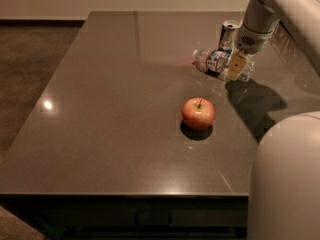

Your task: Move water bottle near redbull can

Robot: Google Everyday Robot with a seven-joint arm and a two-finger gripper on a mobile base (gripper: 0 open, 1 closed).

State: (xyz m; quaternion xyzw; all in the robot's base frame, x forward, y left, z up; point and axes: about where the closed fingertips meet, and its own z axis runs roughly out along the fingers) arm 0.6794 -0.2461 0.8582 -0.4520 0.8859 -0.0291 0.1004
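Gripper (236,66) releases the water bottle (214,61) beside the redbull can (228,34); apple (198,113) near, left of table (100,109) free.

Claw (237,66) at the lying water bottle (216,61), just beside the redbull can (228,34), far right of the surface (115,114).

The water bottle lies on its side on the dark surface, white cap pointing to 9 o'clock. The claw is down over its 3 o'clock end, and the pale arm (262,14) rises from it toward 1 o'clock. The redbull can stands upright at the bottle's 1 o'clock. A red apple (198,113) sits apart at the bottle's 7 o'clock.
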